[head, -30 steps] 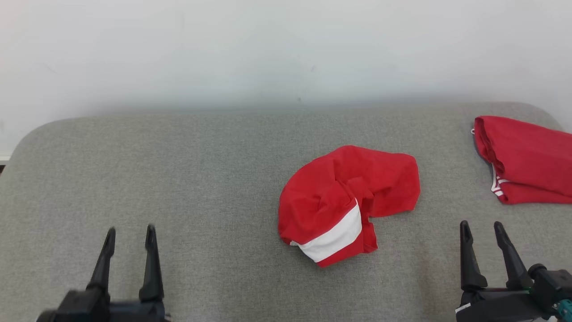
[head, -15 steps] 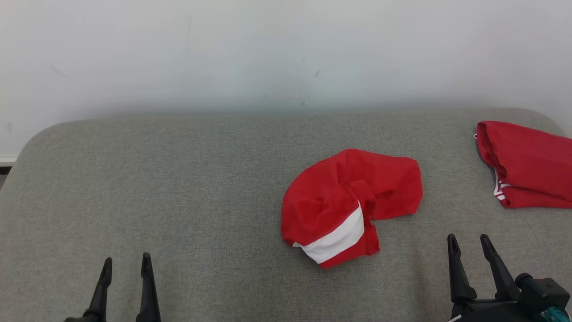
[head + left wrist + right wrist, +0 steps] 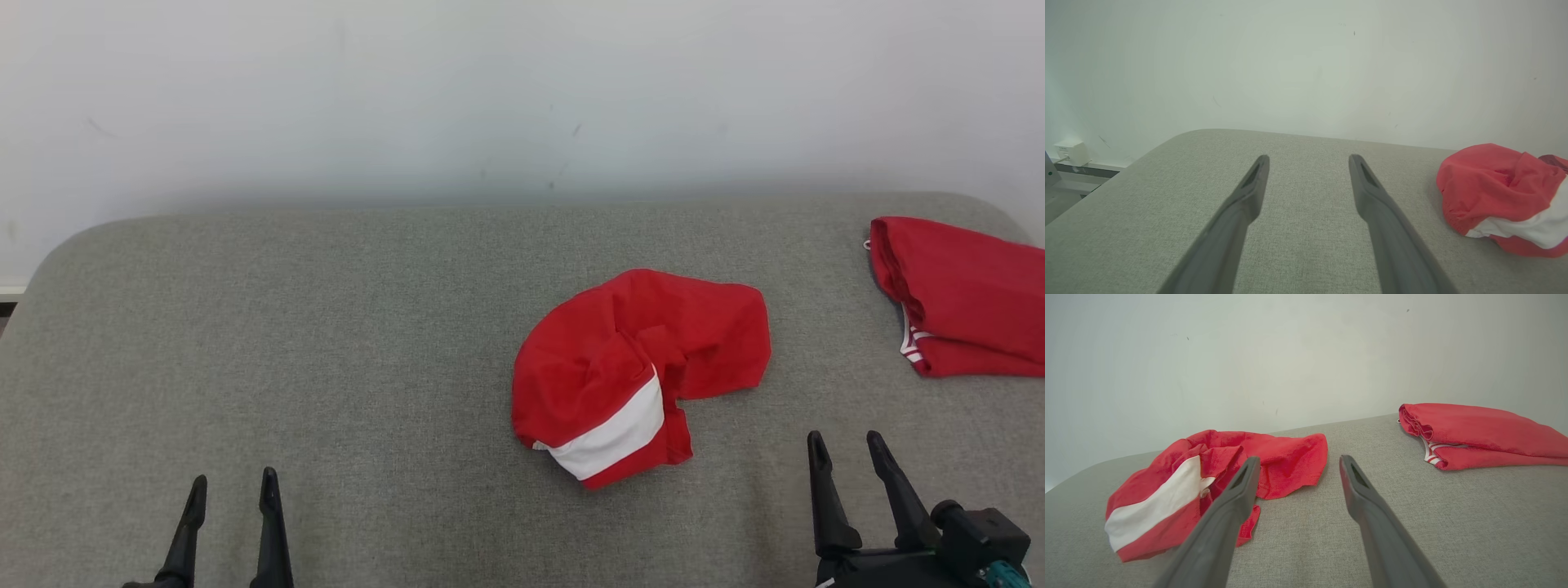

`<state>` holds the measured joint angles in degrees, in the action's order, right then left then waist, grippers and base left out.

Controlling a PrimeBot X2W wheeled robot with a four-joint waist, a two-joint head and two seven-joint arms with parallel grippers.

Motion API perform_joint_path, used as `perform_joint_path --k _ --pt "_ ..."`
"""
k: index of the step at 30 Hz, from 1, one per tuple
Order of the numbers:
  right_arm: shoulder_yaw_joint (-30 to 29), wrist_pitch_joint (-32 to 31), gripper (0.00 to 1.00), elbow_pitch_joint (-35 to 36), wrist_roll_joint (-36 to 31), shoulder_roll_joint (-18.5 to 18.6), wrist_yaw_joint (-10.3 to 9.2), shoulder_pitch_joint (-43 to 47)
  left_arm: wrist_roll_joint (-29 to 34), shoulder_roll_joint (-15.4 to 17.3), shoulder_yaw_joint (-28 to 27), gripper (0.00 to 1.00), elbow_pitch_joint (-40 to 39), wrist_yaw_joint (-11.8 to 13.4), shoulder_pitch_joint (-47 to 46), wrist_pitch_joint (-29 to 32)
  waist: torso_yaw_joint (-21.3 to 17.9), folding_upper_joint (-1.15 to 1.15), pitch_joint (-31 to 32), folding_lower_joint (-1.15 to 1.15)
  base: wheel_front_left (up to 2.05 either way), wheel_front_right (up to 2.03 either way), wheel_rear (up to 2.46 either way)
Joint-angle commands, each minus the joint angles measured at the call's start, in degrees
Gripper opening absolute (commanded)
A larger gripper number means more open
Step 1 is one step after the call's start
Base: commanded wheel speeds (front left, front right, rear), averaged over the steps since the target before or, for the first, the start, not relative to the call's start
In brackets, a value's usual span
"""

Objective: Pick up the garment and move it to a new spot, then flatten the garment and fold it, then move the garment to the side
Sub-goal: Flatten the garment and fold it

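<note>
Where the bench (image 3: 286, 327) runs just right of its centre, the garment (image 3: 629, 367) lies in a crumpled, rounded heap. It is soft red cloth, bunched into folds, with a broad white band (image 3: 620, 433) slanting across its near end. Its far-right flap lies flatter and ends in a hemmed edge. Nothing touches the garment, and bench cloth shows all round it.

The right pincer (image 3: 844, 438) hangs near and to the right of the heap, well apart from it. Its two long dark fingers are spread with a plain gap between them and hold nothing. In the right wrist view they point at the strip of bench between the heap and a second garment (image 3: 963, 302). That one is also red, folded flat with thin white stripes at its edge, and lies at the far right by the bench's rounded corner.

The left pincer (image 3: 233, 479) sits at the near left, far from the heap, fingers likewise parted and holding nothing. A wide stretch of bare bench separates it from the garment.

The bench is a grey, fine-woven, padded surface with rounded far corners. Its far edge meets a plain pale wall (image 3: 490, 98).
</note>
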<state>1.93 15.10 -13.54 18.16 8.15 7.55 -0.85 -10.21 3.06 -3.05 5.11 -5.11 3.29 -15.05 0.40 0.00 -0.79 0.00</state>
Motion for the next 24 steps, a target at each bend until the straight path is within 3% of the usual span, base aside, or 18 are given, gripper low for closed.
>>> perform_joint_path --k 1,10,24 --pt "0.6 0.0 1.0 0.1 0.5 0.2 -0.15 -0.1 0.3 -0.1 -0.2 1.0 0.2 -0.3 -0.2 -0.2 0.1 0.0 0.0 0.0 0.0 0.0 0.0" --pt "5.9 0.0 1.0 -3.5 1.3 2.9 -0.15 -6.1 -0.2 -0.2 1.3 1.0 0.5 0.0 -1.5 -0.2 1.5 0.0 -1.5 0.0 0.0 0.0 0.0" --pt "15.9 -1.5 1.0 -23.3 9.1 5.2 -0.15 -24.1 -1.9 -0.2 5.6 1.0 0.7 1.8 -5.0 -0.2 7.6 0.0 -6.2 0.0 0.0 0.0 0.0"
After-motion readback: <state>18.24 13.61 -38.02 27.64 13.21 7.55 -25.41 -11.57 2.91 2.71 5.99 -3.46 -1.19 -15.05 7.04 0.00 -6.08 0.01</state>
